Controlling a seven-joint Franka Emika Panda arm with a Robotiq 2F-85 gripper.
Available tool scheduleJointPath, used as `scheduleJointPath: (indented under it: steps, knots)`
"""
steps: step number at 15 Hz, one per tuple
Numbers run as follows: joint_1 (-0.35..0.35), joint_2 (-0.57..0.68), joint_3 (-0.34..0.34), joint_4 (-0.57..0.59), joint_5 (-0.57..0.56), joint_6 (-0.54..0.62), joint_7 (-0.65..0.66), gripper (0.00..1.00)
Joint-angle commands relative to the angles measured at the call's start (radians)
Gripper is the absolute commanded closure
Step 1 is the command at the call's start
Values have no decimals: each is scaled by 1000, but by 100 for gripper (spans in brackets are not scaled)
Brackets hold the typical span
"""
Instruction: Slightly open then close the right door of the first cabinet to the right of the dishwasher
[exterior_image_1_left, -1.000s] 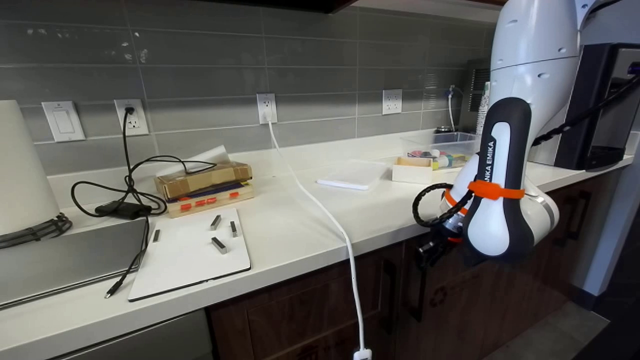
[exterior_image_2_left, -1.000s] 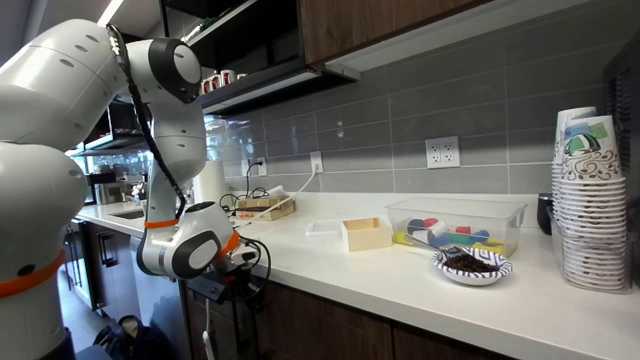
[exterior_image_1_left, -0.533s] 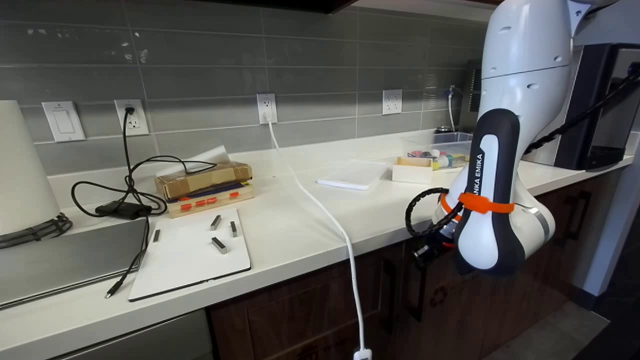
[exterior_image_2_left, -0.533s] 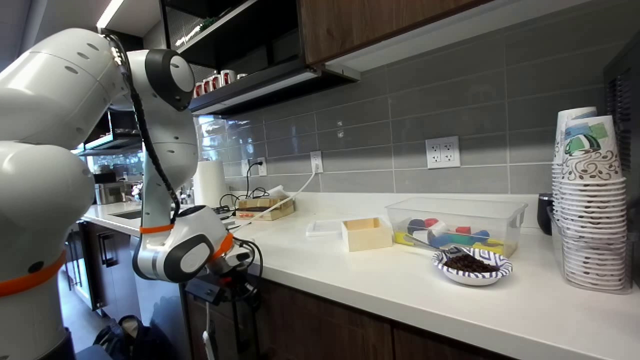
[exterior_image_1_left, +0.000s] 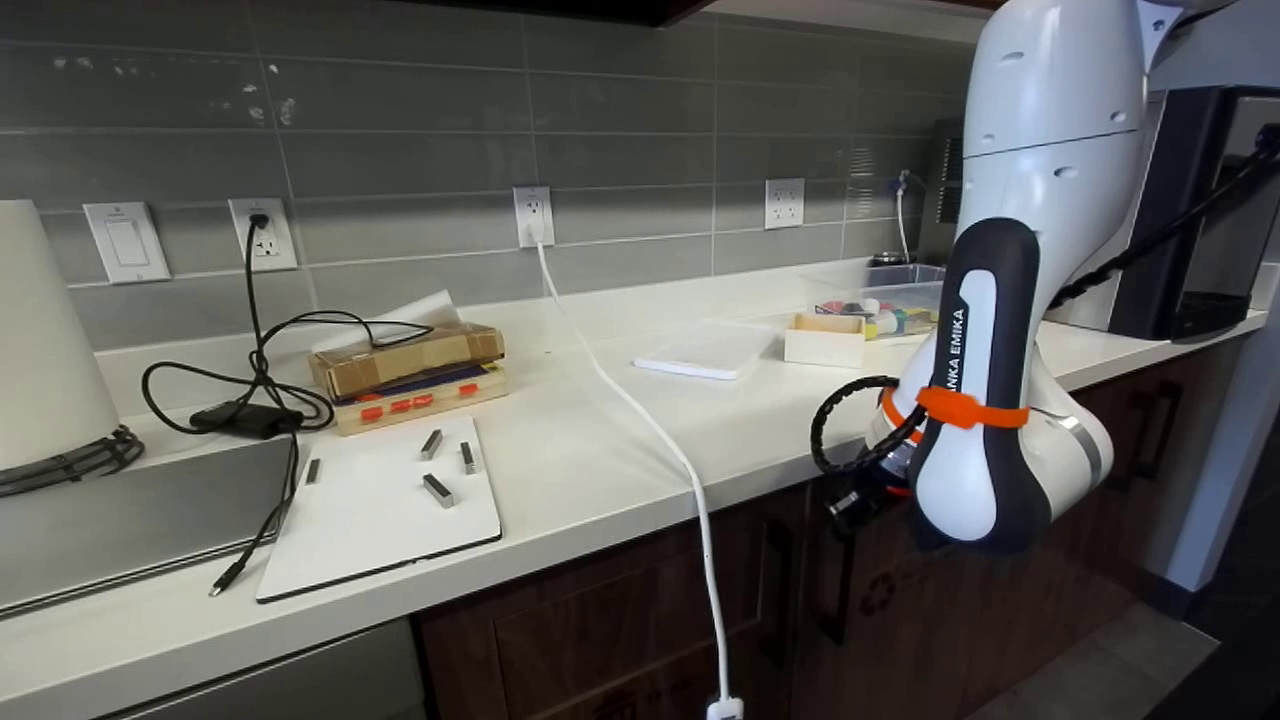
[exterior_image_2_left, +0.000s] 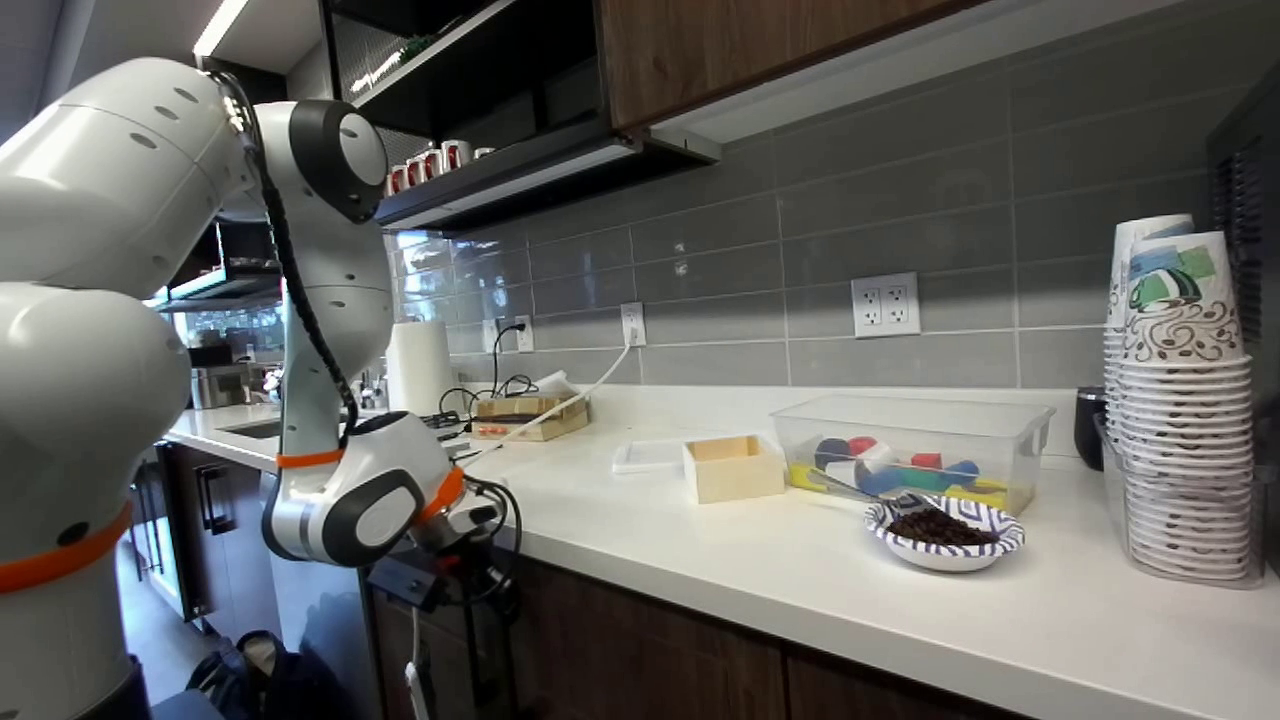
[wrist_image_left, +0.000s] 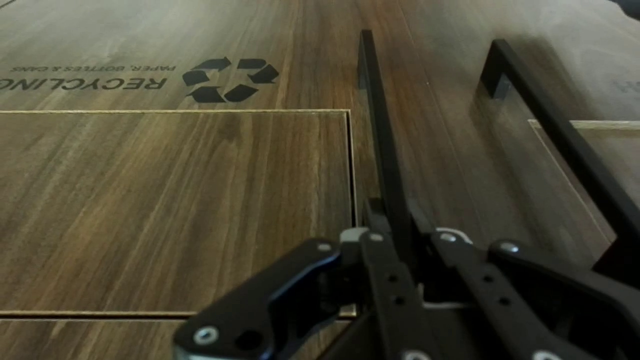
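The right door (exterior_image_1_left: 925, 640) is a dark brown front with a recycling mark. It also shows in another exterior view (exterior_image_2_left: 650, 640) and in the wrist view (wrist_image_left: 175, 200), which stands upside down. Its black bar handle (wrist_image_left: 382, 125) runs between my gripper's fingertips (wrist_image_left: 397, 215). The fingers are close on both sides of the bar and look shut on it. The twin left door has its own black handle (wrist_image_left: 555, 120). The door looks about flush; a small gap cannot be told. The grey dishwasher (exterior_image_2_left: 345, 620) stands left of the cabinet. In an exterior view the gripper (exterior_image_1_left: 850, 512) is partly hidden.
The white countertop (exterior_image_1_left: 590, 470) overhangs the doors just above my gripper. A white cable (exterior_image_1_left: 690, 470) hangs over its edge in front of the left door. A patterned bowl (exterior_image_2_left: 945, 545), a clear bin (exterior_image_2_left: 900, 430) and stacked cups (exterior_image_2_left: 1185, 450) stand on the counter.
From one second to half a second ago, the arm and wrist shifted slightly left in both exterior views, and lower. Since then the arm is almost still.
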Motion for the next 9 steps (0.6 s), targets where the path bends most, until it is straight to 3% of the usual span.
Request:
scheduleJointPath:
  steps: [1, 9]
  knots:
    - [-41, -59, 37, -62, -18, -50, -19, 97]
    - [-28, -85, 56, -142, 8, -62, -31, 97]
